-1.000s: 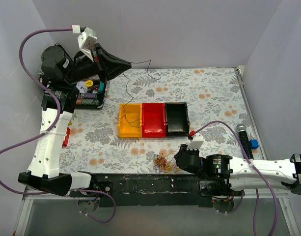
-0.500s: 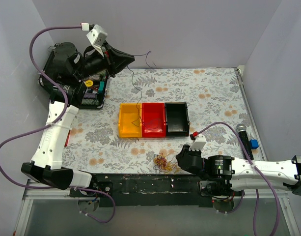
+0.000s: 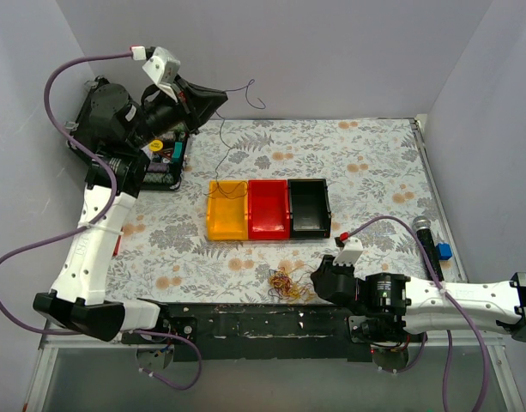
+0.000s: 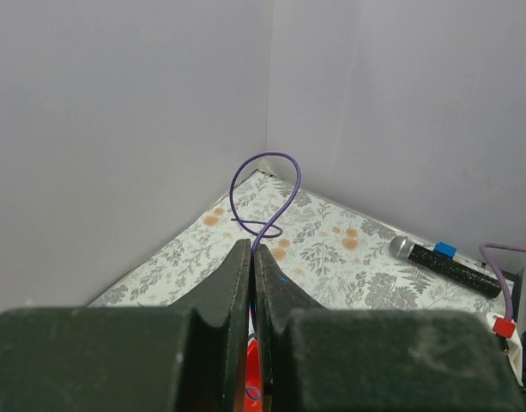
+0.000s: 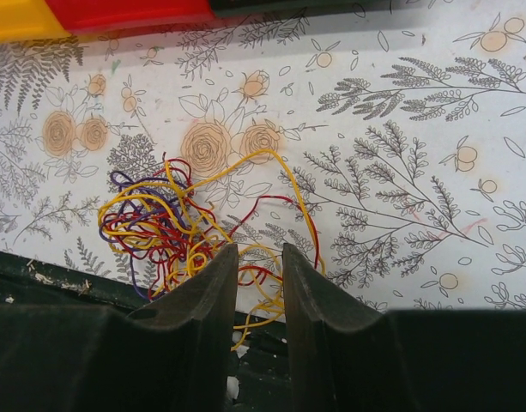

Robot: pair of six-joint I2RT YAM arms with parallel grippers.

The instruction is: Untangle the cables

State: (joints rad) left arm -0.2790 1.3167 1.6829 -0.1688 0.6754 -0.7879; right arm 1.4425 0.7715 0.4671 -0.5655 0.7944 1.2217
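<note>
Pale grey walls closed in a floral-patterned tabletop (image 3: pixel 365 163), with a row of three bins at its middle.

The left gripper (image 4: pixel 252 249) was lifted high over the back-left corner. Its jaws were pressed together on a single purple wire (image 4: pixel 264 193), which curled into a loop past the fingertips. In the top view the rest of that wire hung down from the gripper towards the yellow bin (image 3: pixel 226 215). I could not tell whether its end touched the bin.

The right gripper (image 5: pixel 259 257) sat low at the near edge with its jaws parted by a narrow gap. It stood over the edge of the tangle (image 5: pixel 172 227) without clamping any strand. Yellow, red and dark purple strands were knotted together there, and one yellow loop ran out to the right. The red bin (image 3: pixel 268 209) and black bin (image 3: pixel 308 207) showed no wire that I could make out.

By my judgement the work was at an early stage. One purple strand appeared to be free and on its way to a bin. The bulk of the knot lay unsorted, and every yellow and red wire was yet to be drawn out.
</note>
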